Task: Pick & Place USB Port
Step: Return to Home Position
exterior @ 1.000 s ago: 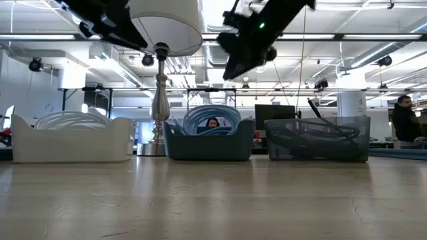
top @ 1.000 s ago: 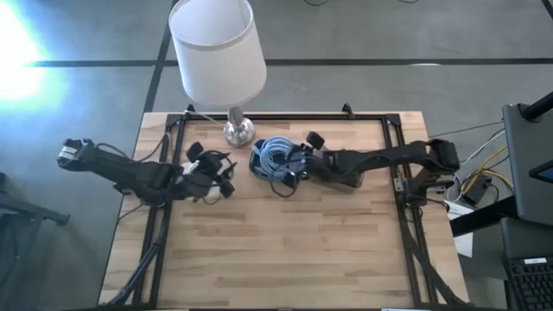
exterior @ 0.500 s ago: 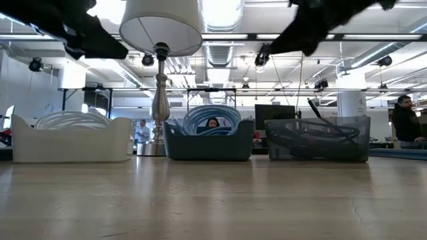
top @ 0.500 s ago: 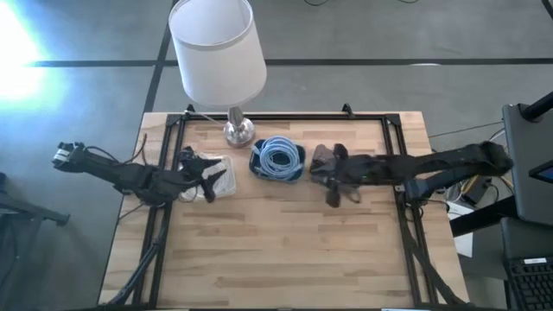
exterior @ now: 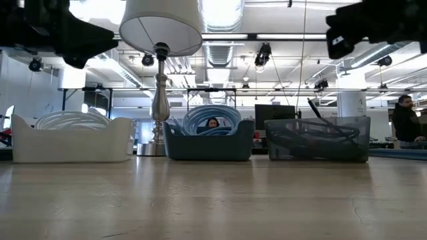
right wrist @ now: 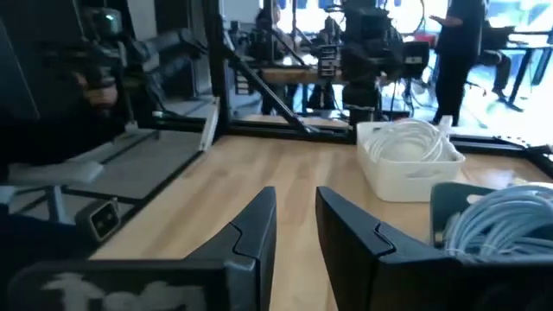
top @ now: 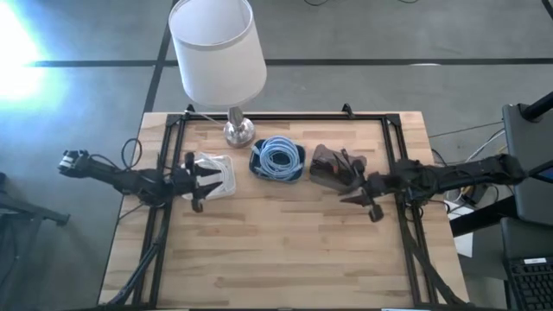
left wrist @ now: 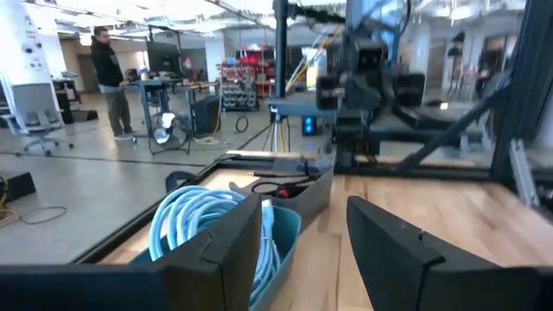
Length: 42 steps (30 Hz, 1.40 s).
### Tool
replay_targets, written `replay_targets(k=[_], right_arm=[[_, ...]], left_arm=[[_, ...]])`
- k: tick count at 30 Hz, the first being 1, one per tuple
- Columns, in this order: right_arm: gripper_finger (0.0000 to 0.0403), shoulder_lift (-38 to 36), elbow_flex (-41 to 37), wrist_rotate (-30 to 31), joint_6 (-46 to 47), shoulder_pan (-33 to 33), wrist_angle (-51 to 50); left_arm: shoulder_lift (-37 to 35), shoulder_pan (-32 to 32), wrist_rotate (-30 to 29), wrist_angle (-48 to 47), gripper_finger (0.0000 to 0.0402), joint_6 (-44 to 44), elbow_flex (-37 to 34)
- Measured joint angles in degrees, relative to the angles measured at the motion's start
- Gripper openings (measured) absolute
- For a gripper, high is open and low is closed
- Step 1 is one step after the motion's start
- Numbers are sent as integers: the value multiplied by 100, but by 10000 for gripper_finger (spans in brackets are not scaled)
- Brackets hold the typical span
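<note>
Three bins stand in a row near the table's far edge: a white bin with a white cable coil, a blue bin with a coiled blue cable, and a dark see-through bin with dark cables. My left gripper hovers open at the white bin's left side, high above the table. My right gripper hovers open just near-right of the dark bin, also raised. Nothing is between either pair of fingers.
A lamp with a white shade stands on its metal base behind the white and blue bins. A black frame runs along the table's edges. The bare wood on the near half is free. People show in the room beyond.
My right gripper has swung from above the blue bin toward the table's right edge, passing over the dark bin and ending near-right of it. My left gripper has drawn back a little toward the left edge, its fingers still over the white bin. The bins have stayed in place.
</note>
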Motion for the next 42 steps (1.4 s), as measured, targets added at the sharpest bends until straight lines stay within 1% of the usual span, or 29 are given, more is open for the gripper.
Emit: replay_targets(k=[5,8,10,14,17,21,24,26,30,34,38,42], right_arm=[[88,-794,-509,-52,23,-3,262],[91,-1192,-702,-79,20,-3,292],[91,-1429,-815,-86,23,-1,298],[87,-1846,-1062,-97,20,-1,304],[82,-2118,-1241,-97,20,-1,306],[77,-2461,-1471,-98,37,1,307],[74,-2650,-1489,-119,49,1,194],[73,-2739,-1489,-221,-22,0,165],[76,-2863,-1489,-714,-321,1,9],[81,-2832,-1489,-721,-330,-3,-53],[85,-2848,-1489,-718,-576,-1,-555],[86,-2849,-1489,-712,-423,-1,-690]], left_arm=[[-411,0,13,-64,177,13,-80],[-610,4,207,-15,177,308,-74],[-717,4,364,-77,177,314,-80],[-850,4,566,-125,177,296,-82],[-886,2,589,-226,177,327,-120],[-971,0,592,-30,177,266,-350],[-1035,0,592,229,177,256,-622],[-1091,0,599,182,177,285,-640],[-1096,0,603,48,177,305,-644],[-1100,0,629,-15,177,348,-646],[-1098,0,632,-214,177,450,-649],[-1094,0,632,-248,177,460,-650]])
